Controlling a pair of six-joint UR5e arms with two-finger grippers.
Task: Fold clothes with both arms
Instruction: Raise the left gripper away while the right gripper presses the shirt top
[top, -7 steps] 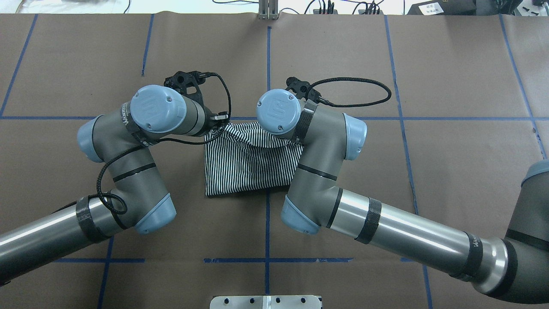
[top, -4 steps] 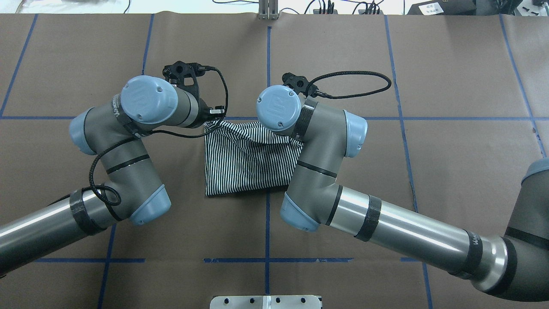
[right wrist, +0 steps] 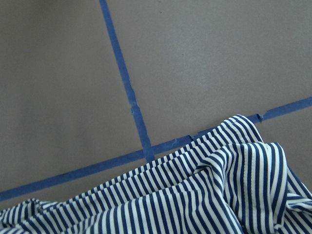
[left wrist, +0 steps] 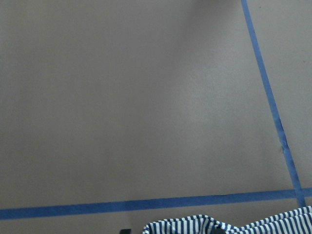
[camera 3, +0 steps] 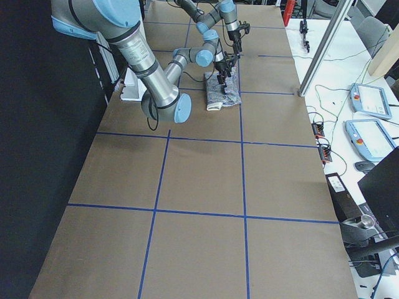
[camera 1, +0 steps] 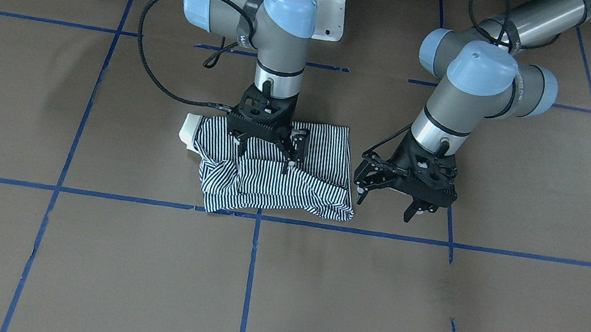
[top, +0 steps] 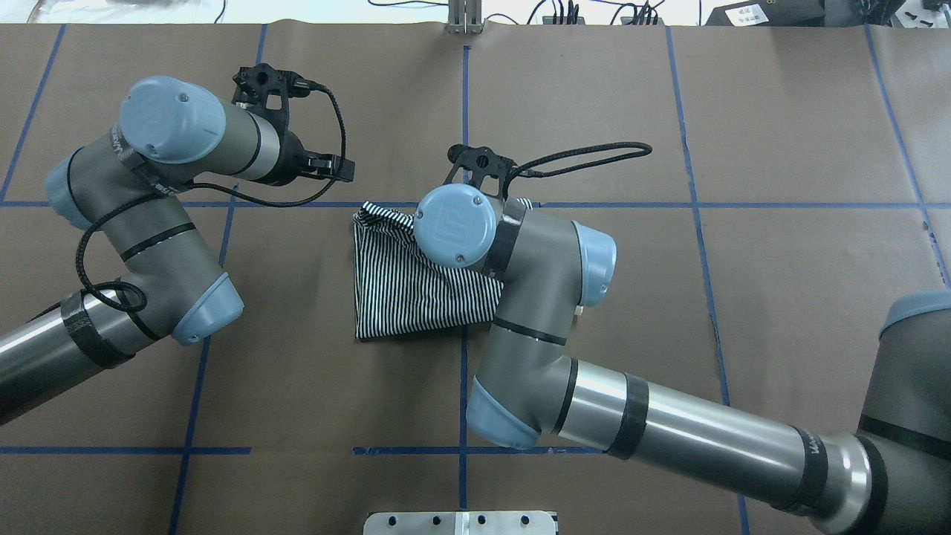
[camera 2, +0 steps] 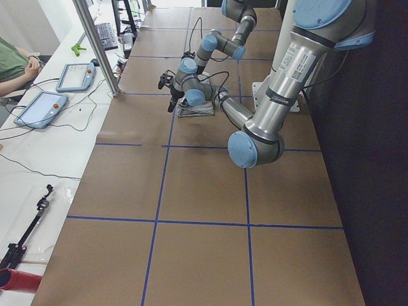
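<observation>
The clothes, a navy-and-white striped shirt (camera 1: 279,187), lie folded and rumpled in a rough square on the brown table cover (top: 401,282). A cream collar (camera 1: 189,129) pokes out at one side. My right gripper (camera 1: 265,157) hangs just over the shirt's middle, its fingers spread open with nothing between them. In the overhead view it is hidden under its own wrist. My left gripper (camera 1: 384,206) stands open beside the shirt, a little apart from its edge, above bare table (top: 330,167). The shirt's edge (left wrist: 195,226) shows at the bottom of the left wrist view, and its folds (right wrist: 195,195) show in the right wrist view.
Blue tape lines (top: 464,111) grid the table cover. The white pedestal (camera 1: 323,7) stands at the robot's side. A metal plate (top: 461,522) sits at the near edge. A side bench holds tablets (camera 2: 38,108), with a seated person (camera 2: 13,64) beside it.
My left gripper has let go of the shirt's far edge and swung left, away from it. My right arm has shifted left over the shirt, and the lifted edge has dropped.
</observation>
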